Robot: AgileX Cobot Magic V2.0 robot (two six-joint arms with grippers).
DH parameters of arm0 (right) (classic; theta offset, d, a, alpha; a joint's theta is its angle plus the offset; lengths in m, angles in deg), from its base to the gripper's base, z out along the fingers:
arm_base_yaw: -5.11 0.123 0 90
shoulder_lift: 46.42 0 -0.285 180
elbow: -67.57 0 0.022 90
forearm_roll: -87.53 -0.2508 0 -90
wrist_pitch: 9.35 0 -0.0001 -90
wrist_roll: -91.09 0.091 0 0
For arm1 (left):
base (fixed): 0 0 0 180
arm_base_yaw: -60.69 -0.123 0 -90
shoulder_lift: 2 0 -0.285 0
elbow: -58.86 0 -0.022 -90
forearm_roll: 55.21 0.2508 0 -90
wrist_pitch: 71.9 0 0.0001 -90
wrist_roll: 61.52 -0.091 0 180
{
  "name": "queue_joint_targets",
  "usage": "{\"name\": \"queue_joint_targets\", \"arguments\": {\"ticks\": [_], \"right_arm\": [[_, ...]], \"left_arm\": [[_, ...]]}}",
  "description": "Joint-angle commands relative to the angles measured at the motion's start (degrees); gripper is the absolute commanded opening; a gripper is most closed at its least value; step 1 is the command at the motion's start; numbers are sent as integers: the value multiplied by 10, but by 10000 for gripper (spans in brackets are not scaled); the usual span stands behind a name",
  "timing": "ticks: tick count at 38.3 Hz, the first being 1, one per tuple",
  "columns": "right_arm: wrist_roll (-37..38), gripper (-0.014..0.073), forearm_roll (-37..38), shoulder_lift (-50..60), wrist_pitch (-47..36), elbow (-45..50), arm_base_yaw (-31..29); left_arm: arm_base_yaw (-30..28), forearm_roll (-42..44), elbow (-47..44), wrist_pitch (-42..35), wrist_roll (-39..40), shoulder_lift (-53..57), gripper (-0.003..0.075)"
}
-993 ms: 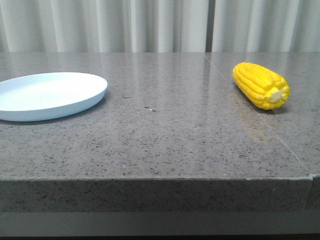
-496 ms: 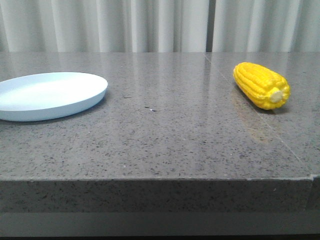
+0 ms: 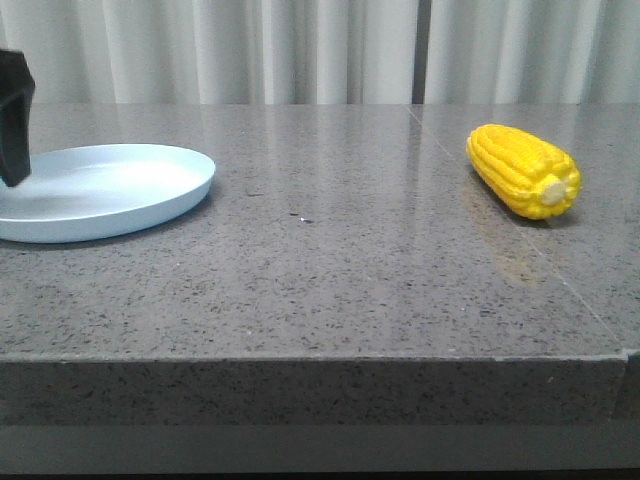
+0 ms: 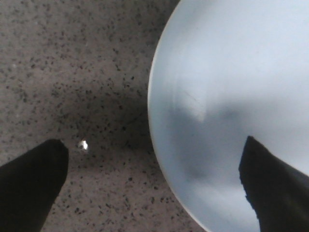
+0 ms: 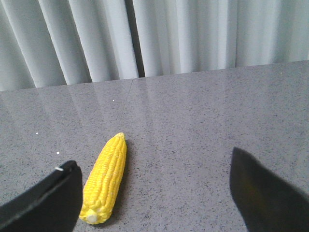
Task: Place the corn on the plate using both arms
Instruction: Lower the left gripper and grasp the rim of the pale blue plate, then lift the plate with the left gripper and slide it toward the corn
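The yellow corn (image 3: 523, 170) lies on its side at the table's right, pale stub end toward the camera. At the left sits the pale blue plate (image 3: 110, 190), with nothing on it. A black finger of my left gripper (image 3: 14, 115) hangs at the left edge, over the plate's left part. In the left wrist view that gripper (image 4: 153, 142) is open and straddles the rim of the plate (image 4: 231, 72), one finger over the table, one over the plate. My right gripper (image 5: 154, 159) is open above the table, with the corn (image 5: 106, 179) just inside one finger, untouched.
The grey speckled stone table (image 3: 330, 260) has its front edge near the camera and a seam (image 3: 520, 240) running under the corn. White curtains (image 3: 320, 50) hang behind the table's far edge. A small white speck (image 4: 83, 144) lies beside the plate.
My left gripper has come into the front view at the left edge, above the plate. The corn and the plate have stayed where they were.
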State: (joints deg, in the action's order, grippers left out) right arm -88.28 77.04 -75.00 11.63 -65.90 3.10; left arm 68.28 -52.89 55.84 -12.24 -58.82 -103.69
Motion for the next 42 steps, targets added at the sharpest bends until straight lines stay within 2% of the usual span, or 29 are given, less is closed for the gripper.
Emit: {"name": "queue_joint_targets", "arguments": {"ticks": [1,8,13,18,26,30,36,42], "right_arm": [[-6,643,-5,-9,-44,-20,-4],[-6,643,-5,-9,-44,-20,-4],[-6,643,-5,-9,-44,-20,-4],[-6,643,-5,-9,-44,-20,-4],[-6,643,-5,-9,-44,-20,-4],[-6,643,-5,-9,-44,-20,-4],[-6,643,-5,-9,-44,-20,-4],[-6,643,-5,-9,-44,-20,-4]], "left_arm": [[4,-2,21,-6,-2,5,689],[4,-2,22,-8,-2,-3,685],[4,-2,23,-8,-2,-3,592],[4,-3,23,-8,-2,-3,431],[4,-3,23,-8,-2,-3,94],[4,-3,23,-8,-2,-3,-19],[4,-13,30,-18,-2,-3,-20],[29,-56,108,-2,-2,-2,-20]]}}
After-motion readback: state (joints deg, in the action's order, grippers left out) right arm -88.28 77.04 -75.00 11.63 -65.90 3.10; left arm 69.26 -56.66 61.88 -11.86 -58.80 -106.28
